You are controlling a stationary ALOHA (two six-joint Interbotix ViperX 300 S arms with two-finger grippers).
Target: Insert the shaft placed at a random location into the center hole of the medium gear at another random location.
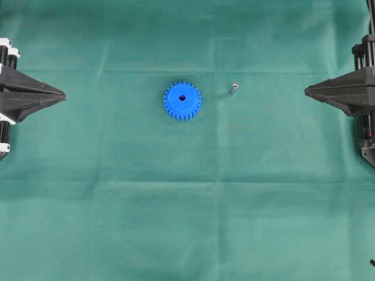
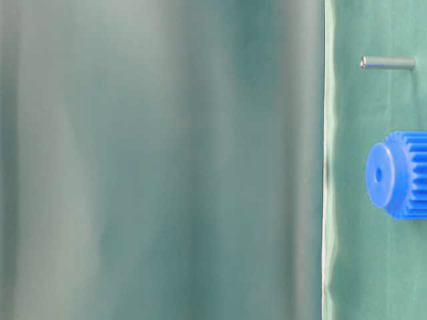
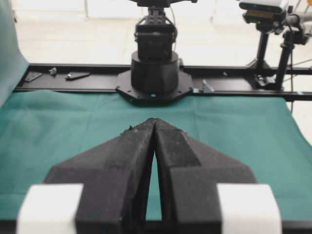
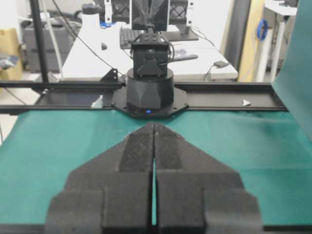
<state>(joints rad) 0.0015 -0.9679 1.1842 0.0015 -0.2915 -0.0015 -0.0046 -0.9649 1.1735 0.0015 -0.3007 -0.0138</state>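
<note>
The left tool (image 1: 63, 93) and right tool (image 1: 306, 90) sit pressed together and empty at opposite table (image 1: 187, 222) edges. Between them lies the medium gear (image 1: 182, 100), nearer the left tool; the shaft (image 1: 233, 89) stands just beside it, toward the right tool.

Green cloth (image 1: 187, 234), cluttered white desk (image 4: 97, 48)

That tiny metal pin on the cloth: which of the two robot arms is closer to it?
The right one. The right end effector sits off to the right of the shaft; the left end effector is much farther, beyond the medium gear.
</note>
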